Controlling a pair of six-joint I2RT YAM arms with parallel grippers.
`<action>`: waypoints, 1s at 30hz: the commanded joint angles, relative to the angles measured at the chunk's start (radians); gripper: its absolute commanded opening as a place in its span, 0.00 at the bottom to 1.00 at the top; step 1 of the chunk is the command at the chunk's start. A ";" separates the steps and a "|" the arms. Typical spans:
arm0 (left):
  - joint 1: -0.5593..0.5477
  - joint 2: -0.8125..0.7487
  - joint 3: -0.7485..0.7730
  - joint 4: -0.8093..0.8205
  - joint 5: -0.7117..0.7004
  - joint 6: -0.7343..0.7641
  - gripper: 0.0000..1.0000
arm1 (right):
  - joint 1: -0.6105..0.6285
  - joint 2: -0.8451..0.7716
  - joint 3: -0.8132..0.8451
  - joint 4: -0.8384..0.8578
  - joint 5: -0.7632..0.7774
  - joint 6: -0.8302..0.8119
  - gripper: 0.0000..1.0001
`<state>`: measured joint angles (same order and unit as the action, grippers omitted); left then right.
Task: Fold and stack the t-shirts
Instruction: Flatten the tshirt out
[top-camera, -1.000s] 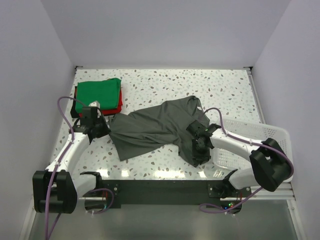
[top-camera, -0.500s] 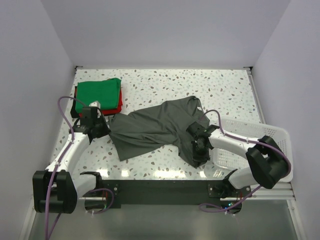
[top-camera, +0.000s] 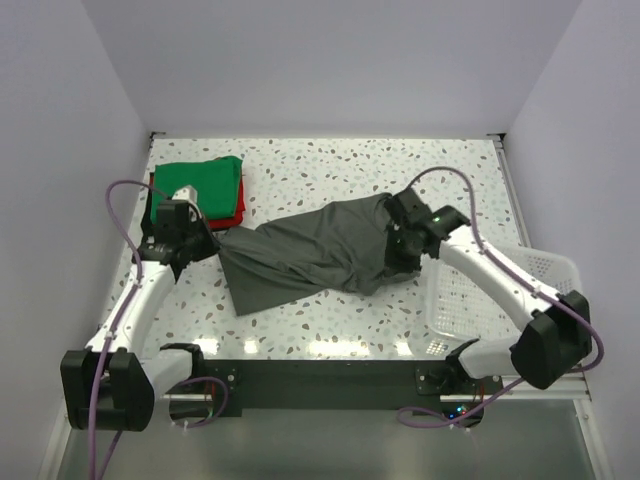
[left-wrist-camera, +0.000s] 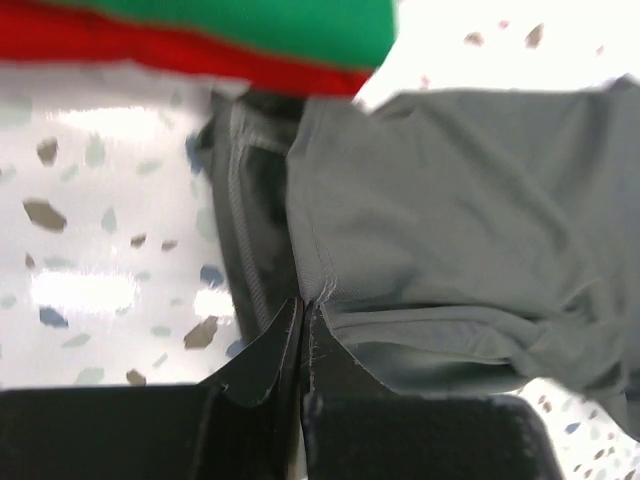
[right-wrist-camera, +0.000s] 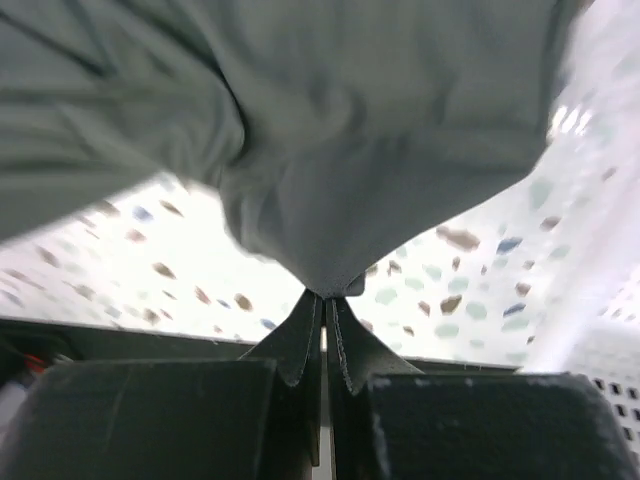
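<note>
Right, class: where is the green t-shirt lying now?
Top view: the folded green t-shirt sits far left on the table, atop the red t-shirt, beyond the left claw.

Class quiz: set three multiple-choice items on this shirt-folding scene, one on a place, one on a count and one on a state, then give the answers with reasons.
1. The green t-shirt lies: A on the red t-shirt; B under the red t-shirt; C on the grey t-shirt.
2. T-shirts in view: A two; B three; C four.
3. The right gripper has its fingers: A spread wide; B shut on the grey t-shirt; C shut on nothing.

Answers:
1 A, red cloth shows beneath the green edge.
2 B, one green, one red and one grey.
3 B, the right wrist view shows grey cloth pinched at the tips.
</note>
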<state>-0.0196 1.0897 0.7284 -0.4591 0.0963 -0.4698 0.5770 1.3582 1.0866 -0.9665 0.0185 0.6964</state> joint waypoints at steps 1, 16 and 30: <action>0.012 -0.037 0.124 0.048 -0.017 -0.033 0.00 | -0.115 -0.071 0.212 -0.147 0.075 -0.093 0.00; 0.012 -0.096 0.684 -0.007 -0.222 -0.067 0.00 | -0.301 0.122 1.328 -0.312 0.351 -0.301 0.00; 0.010 -0.113 0.792 0.056 -0.113 -0.069 0.00 | -0.299 -0.052 1.173 0.015 0.364 -0.367 0.00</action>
<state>-0.0196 0.8837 1.5246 -0.4217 -0.0441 -0.5358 0.2832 1.2274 2.2707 -1.0206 0.3317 0.3672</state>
